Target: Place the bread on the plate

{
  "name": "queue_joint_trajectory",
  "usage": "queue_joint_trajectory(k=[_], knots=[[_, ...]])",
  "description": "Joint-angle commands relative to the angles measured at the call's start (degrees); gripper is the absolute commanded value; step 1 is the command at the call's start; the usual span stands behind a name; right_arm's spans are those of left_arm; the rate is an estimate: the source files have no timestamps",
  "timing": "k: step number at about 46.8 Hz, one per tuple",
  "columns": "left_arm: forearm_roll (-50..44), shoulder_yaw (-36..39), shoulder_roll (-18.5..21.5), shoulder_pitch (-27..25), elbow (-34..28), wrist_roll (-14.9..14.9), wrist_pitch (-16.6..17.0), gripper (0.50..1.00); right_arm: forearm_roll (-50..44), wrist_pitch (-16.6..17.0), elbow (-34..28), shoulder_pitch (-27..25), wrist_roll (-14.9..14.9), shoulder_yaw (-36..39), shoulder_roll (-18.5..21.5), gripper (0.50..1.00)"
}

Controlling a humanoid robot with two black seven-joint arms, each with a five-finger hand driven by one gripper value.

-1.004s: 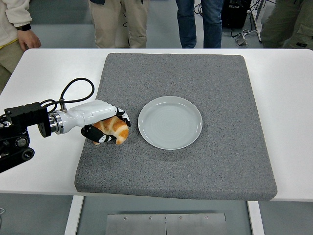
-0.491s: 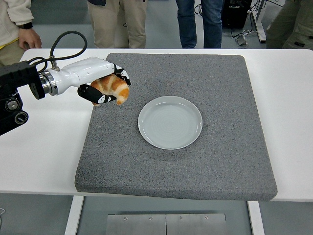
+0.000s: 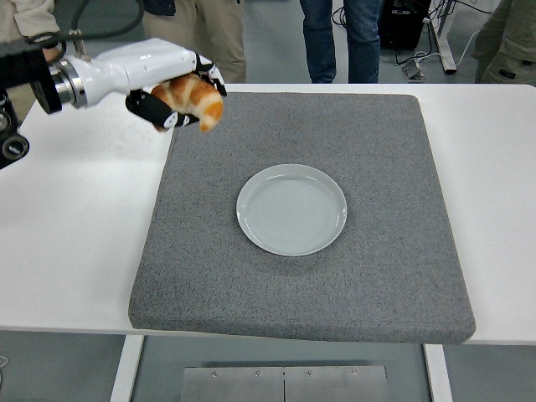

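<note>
Bread, a golden-brown crescent roll (image 3: 194, 98), hangs in the air in the head view, above the far left corner of the grey felt mat (image 3: 301, 276) and well apart from the round pale-grey ceramic plate (image 3: 291, 209) at the mat's middle. The risk I judge: only part of the roll is covered, so a quick swing toward the plate could let it slip and land on the mat. The white-and-black left hand (image 3: 172, 92) has its fingers (image 3: 155, 109) curled round the roll.
</note>
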Motion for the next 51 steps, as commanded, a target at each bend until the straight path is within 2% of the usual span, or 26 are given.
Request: queue_joint_trajectory(k=[1,10,16,27,35,43,51], knots=[[-0.7,0.0,0.1,-2.7,0.0,0.0,-1.1,0.500,0.0,0.0,0.0,-0.1,0.1,-0.1,0.0,1.000],[-1.4,0.0,-0.2,-8.0,0.0,-0.2,-4.4,0.500,0.0,0.0,0.0,0.0,0.1,0.0,0.0,1.000],[-1.7,0.3,-1.0,-10.1,0.0,-0.1,-5.3,0.500,0.0,0.0,0.0,0.0,0.0,0.0,0.0,1.000],[-1.9,0.6,-6.1,-11.2,1.3,0.2,-5.4,0.500,0.0,0.0,0.0,0.0,0.0,0.0,0.0,1.000],[-1.9,0.6,-12.4,-12.2,3.8,0.3,-5.3,0.500,0.0,0.0,0.0,0.0,0.1,0.0,0.0,1.000],[-1.9,0.6,-15.5,-12.4,5.0,0.3,-5.2,0.500,0.0,0.0,0.0,0.0,0.0,0.0,0.0,1.000],[-1.8,0.7,-20.3,-12.3,10.1,0.1,-5.2,0.500,0.0,0.0,0.0,0.0,0.0,0.0,0.0,1.000]])
